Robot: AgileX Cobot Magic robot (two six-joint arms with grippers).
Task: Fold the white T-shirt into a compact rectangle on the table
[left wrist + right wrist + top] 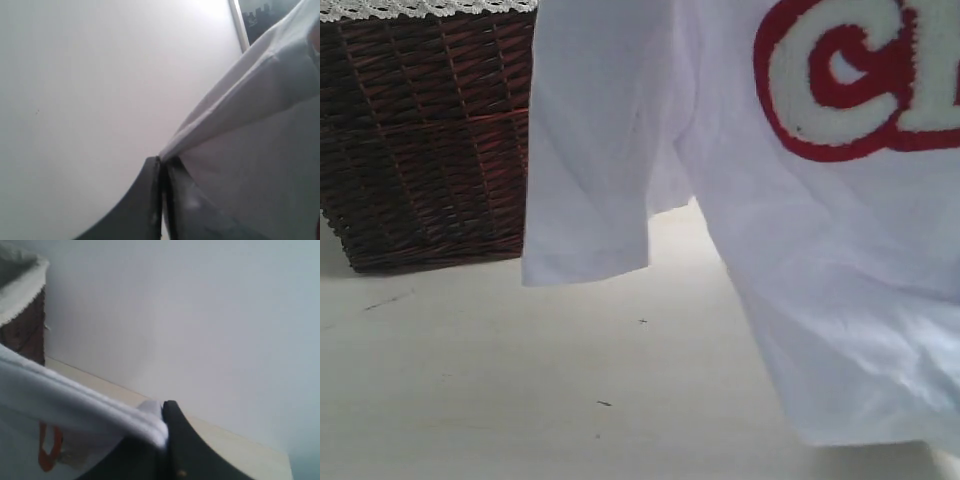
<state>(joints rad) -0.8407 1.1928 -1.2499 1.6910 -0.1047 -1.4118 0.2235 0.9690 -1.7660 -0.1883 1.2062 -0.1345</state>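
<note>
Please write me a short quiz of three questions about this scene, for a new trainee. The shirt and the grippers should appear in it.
1. True or false: the white T-shirt lies spread flat on the table.
2. The left gripper is shut on: A) the table's edge; B) the T-shirt's fabric; C) nothing.
3. Short answer: what colour outlines the fuzzy lettering on the shirt?

Key:
1. False. It hangs lifted, with one sleeve dangling above the table.
2. B. The right gripper pinches fabric too.
3. Red.
</note>
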